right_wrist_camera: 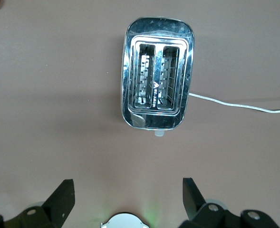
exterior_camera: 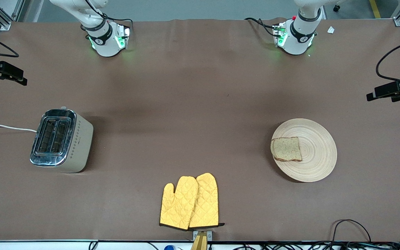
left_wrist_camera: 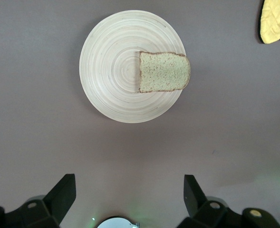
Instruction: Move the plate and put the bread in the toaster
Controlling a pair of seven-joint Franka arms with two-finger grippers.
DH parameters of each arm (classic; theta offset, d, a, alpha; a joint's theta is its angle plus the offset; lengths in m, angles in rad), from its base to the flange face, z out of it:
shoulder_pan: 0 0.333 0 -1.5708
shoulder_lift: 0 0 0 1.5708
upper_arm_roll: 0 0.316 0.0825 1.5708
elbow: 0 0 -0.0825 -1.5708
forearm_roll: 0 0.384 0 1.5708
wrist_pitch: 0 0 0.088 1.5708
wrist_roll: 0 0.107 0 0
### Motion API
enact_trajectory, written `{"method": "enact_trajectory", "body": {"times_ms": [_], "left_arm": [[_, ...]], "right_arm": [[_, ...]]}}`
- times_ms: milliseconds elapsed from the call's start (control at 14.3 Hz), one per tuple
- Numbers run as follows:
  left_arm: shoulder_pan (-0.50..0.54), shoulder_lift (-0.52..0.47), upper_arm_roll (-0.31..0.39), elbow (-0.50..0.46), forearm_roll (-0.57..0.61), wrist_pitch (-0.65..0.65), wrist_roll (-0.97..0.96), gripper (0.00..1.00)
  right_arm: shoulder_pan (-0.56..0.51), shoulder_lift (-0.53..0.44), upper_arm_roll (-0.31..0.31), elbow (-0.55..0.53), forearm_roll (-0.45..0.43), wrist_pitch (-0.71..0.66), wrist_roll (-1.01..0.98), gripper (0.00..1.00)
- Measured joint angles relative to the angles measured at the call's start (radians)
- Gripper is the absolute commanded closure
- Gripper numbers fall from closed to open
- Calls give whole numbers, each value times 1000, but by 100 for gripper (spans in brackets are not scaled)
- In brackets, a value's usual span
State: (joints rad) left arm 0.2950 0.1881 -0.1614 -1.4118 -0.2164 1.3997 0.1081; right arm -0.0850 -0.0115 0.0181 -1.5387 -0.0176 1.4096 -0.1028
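Note:
The pale wooden plate (exterior_camera: 319,152) lies toward the left arm's end of the table, with the slice of brown bread (exterior_camera: 286,149) flat on its edge toward the table's middle. Both also show in the left wrist view: the plate (left_wrist_camera: 111,71) and the bread (left_wrist_camera: 163,71). The cream and chrome toaster (exterior_camera: 61,139) stands toward the right arm's end, its two slots empty in the right wrist view (right_wrist_camera: 159,78). My left gripper (left_wrist_camera: 129,179) is open and empty, high over bare table short of the plate. My right gripper (right_wrist_camera: 127,182) is open and empty, high over bare table short of the toaster. Both hands show in the front view.
Two yellow oven mitts (exterior_camera: 190,201) lie near the table's front edge at the middle, nearer to the front camera than plate and toaster. The toaster's white cord (exterior_camera: 5,127) runs off the right arm's end. My black grippers hang at both table ends.

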Motion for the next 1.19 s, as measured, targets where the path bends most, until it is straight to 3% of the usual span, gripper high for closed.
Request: {"method": "enact_trajectory", "body": {"times_ms": [279, 559, 1187], "left_arm": [[75, 87, 0, -20, -101, -3, 91, 0], [135, 243, 1, -33, -161, 19, 156, 0], [160, 519, -1, -30, -215, 206, 226, 0]], "right_arm": [[0, 0, -1, 0, 0, 0, 0, 0], [0, 0, -1, -1, 0, 0, 0, 0], [0, 0, 1, -2, 1, -2, 0, 0]]}}
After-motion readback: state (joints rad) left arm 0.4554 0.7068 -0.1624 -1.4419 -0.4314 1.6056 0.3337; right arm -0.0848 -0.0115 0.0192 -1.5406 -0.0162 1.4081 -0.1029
